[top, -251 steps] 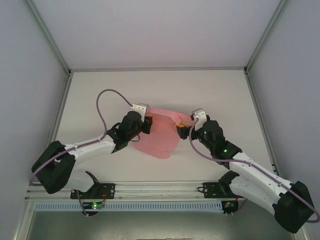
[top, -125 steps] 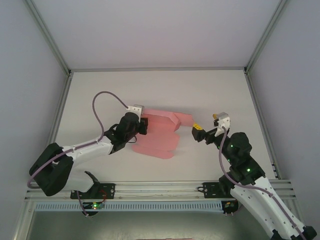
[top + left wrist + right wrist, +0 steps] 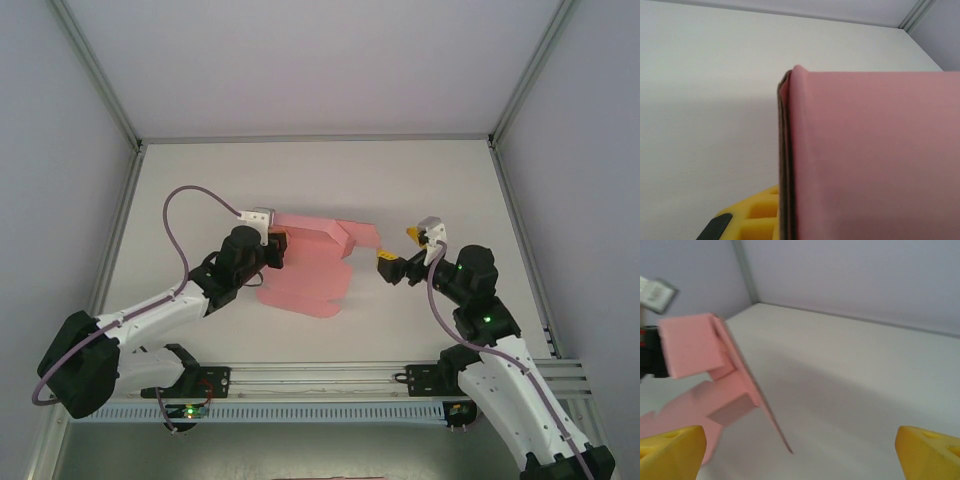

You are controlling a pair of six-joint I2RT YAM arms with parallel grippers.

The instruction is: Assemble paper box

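left hand (image 3: 275, 246) pinching paper box (image 3: 308, 278), right hand (image 3: 398, 247) spread

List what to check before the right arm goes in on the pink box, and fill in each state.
1. Left gripper shut on the paper box at its left edge: ok.
2. Right gripper open, holding nothing: ok.
3. Right gripper apart from the box, with table showing between them: ok.
4. Right flap raised and facing the right gripper: ok.
5. Box fully closed: not ok, its near panel lies spread out.
6. Tabs locked under the fold: cannot tell.
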